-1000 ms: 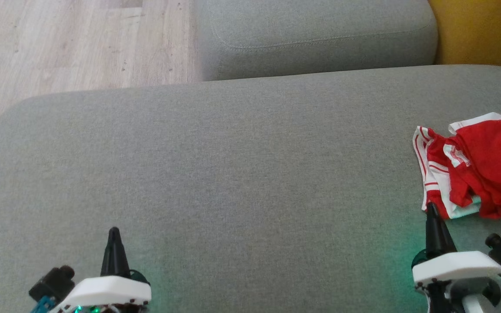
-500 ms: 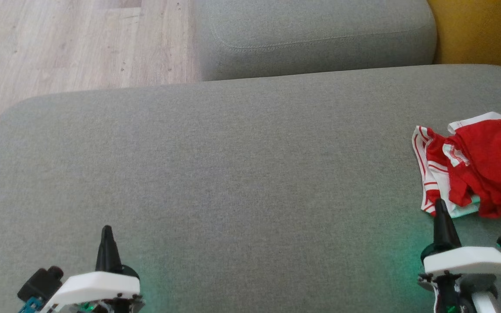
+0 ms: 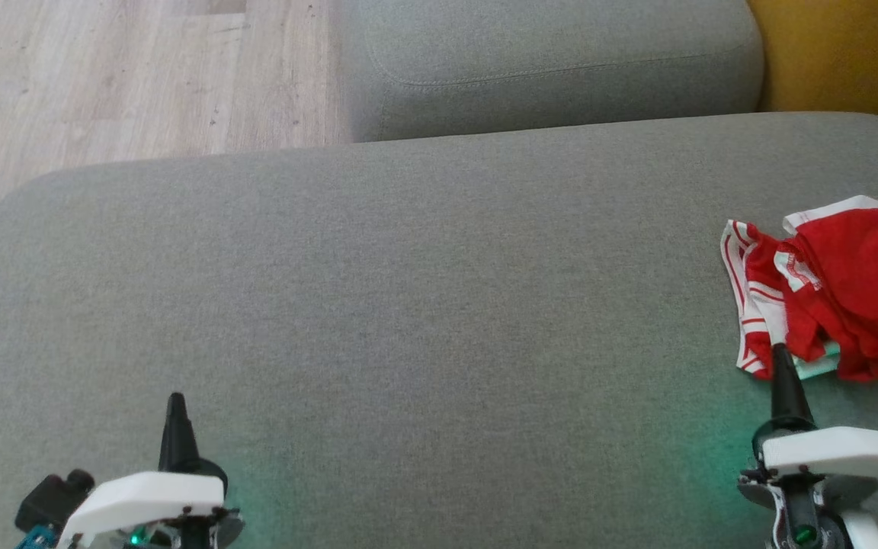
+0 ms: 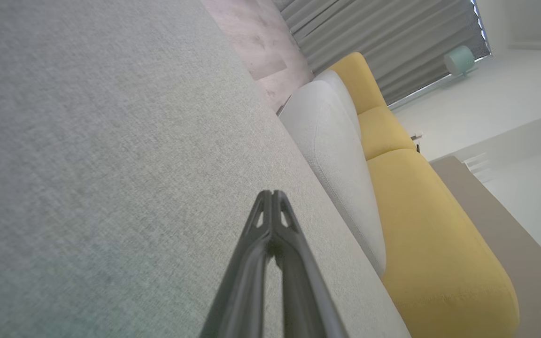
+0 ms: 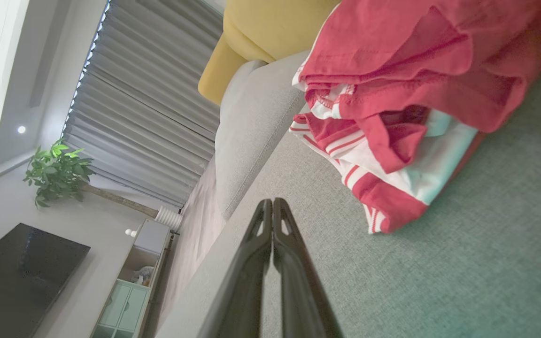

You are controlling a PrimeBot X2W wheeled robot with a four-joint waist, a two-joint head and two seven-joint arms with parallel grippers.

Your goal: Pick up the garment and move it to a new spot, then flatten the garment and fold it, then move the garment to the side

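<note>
Garment, crumpled red cloth with white striped trim, lies on the right of the coarse grey woven seat. Left gripper and right gripper, tapered dark fingers pressed together, hold nothing.

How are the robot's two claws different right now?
The right gripper points at the near edge of the crumpled red and white garment, while the left gripper points across bare grey cushion, far from the garment. In the head view the right gripper's tip also reaches further forward than the left gripper's. Both are the same in that their dark fingers are pressed shut and hold nothing.
</note>
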